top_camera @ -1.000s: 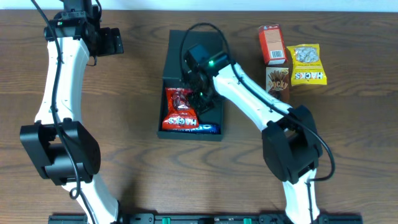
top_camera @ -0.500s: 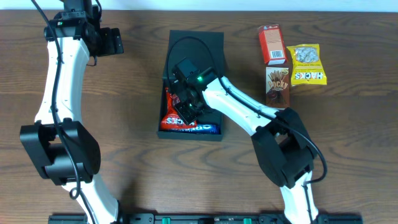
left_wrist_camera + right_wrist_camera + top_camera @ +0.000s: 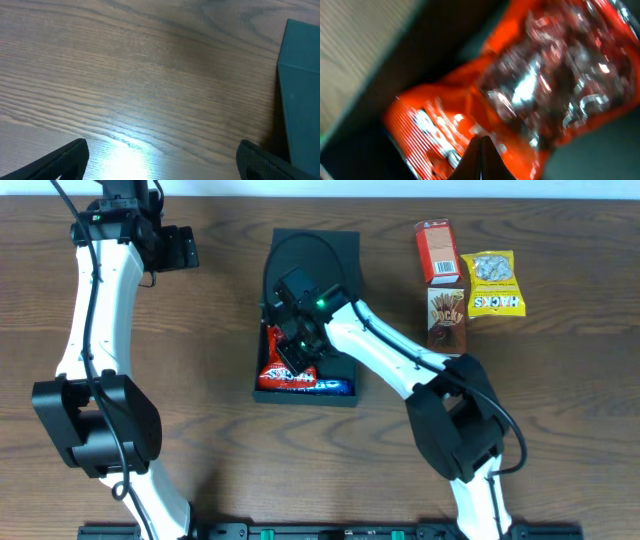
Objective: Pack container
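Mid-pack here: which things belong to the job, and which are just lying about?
In the job: container, red snack bag and blue pack inside it, right gripper, jaws shut over the bag.
Lying about: orange-red carton, yellow bag, brown box, perhaps next; left gripper, jaws open.

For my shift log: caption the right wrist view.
Shut right gripper poised over the red snack bag inside the dark container.

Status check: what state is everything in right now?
container: open, flap back.
red bag: lying inside the container.
blue packet: inside, at the near wall.
orange carton: outside, on the table.
brown box: outside, on the table.
yellow bag: outside, on the table.
left gripper: open, holding nothing.
right gripper: shut, tips on red bag.
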`<state>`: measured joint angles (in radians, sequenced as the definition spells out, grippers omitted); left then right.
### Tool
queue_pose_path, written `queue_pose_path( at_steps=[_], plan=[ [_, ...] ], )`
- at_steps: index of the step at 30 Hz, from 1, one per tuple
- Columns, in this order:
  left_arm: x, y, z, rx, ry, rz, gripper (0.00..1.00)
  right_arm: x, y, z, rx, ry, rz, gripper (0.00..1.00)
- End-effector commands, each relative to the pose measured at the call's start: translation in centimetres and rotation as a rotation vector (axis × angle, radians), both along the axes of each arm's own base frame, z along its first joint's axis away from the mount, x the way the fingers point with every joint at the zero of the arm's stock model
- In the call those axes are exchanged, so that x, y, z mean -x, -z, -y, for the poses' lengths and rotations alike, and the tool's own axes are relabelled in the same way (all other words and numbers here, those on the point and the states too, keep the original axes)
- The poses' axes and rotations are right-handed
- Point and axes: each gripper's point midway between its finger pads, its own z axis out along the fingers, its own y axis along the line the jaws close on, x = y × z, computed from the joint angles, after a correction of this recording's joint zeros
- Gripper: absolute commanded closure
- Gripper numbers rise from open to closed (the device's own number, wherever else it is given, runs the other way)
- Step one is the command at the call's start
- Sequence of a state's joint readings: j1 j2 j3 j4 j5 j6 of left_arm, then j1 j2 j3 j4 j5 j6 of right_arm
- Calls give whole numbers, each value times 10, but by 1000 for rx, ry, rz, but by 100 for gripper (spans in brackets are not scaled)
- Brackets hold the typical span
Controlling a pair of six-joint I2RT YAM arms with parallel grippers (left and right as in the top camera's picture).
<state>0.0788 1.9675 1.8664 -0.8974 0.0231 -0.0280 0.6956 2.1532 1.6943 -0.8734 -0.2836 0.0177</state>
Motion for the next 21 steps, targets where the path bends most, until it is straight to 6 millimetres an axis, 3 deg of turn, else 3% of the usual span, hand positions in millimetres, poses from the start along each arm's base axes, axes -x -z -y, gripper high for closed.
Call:
queue_pose_path(
  at_steps=[1,6,10,14,16,17,19,21],
  plan=[
    [3,8,-2,3,0,-26,5,13,15,-18,-16,-61,-22,98],
    [4,8,-2,3,0,-30,5,13,32,-23,-9,-70,-29,99],
    [4,8,-2,3,0,-29,5,3,27,-28,-38,-63,4,99],
    [4,8,-2,3,0,-29,5,-14,-3,-30,-70,-44,44,98],
    [4,8,-2,3,0,-29,5,-27,-41,-26,-97,-22,80,98],
    [4,8,-2,3,0,-30,5,-34,-58,-20,-107,-11,105,98],
    [5,8,-2,5,1,-33,5,-46,-74,-1,-73,32,152,99],
    [7,10,6,46,21,-42,5,-54,-73,26,6,81,162,98]
  ],
)
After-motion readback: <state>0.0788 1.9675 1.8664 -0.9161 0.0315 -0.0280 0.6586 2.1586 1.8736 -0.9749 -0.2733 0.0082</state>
